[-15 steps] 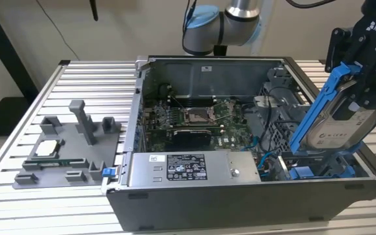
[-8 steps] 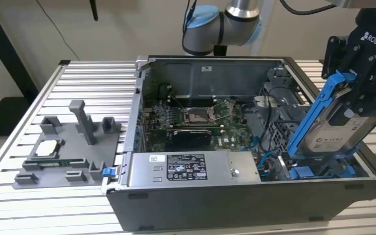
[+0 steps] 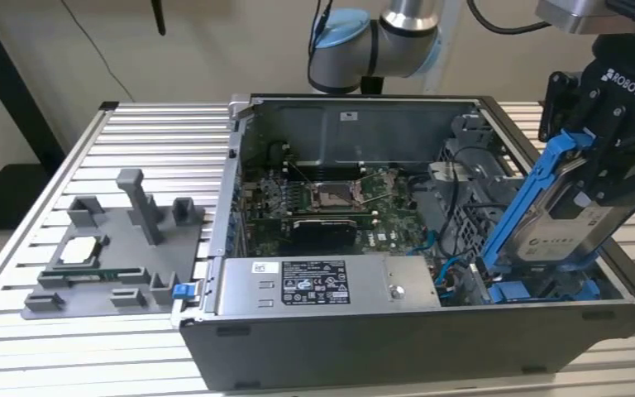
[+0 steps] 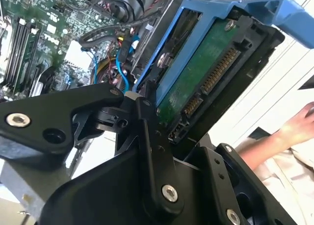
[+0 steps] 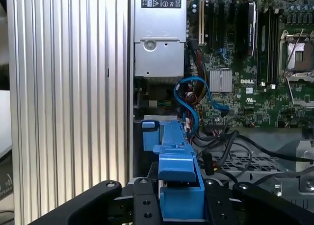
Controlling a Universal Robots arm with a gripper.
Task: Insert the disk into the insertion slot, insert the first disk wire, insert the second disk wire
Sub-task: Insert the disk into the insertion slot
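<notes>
- Because the disk [image 3: 564,227] must enter the insertion slot [image 3: 565,279] edge-first, it is held steeply tilted. Its lower end is sunk toward the bay at 4 o'clock of the computer case [image 3: 350,107] in the exterior view, and its upper end is raised toward 1 o'clock.
- The gripper [image 3: 599,194] is clenched on the disk across its blue frame, so the green circuit board and gold connector contacts are left exposed in the second wrist view.
- The disk is judged not yet seated, as most of its length stands above the bay.
- Rigid moulded plastic forms the frame. The drive body is smooth silver-grey metal with a white label.
- The bay is folded grey sheet metal. Flexible blue cables [image 5: 191,97] are routed beside it, near the motherboard [image 3: 329,203].
</notes>
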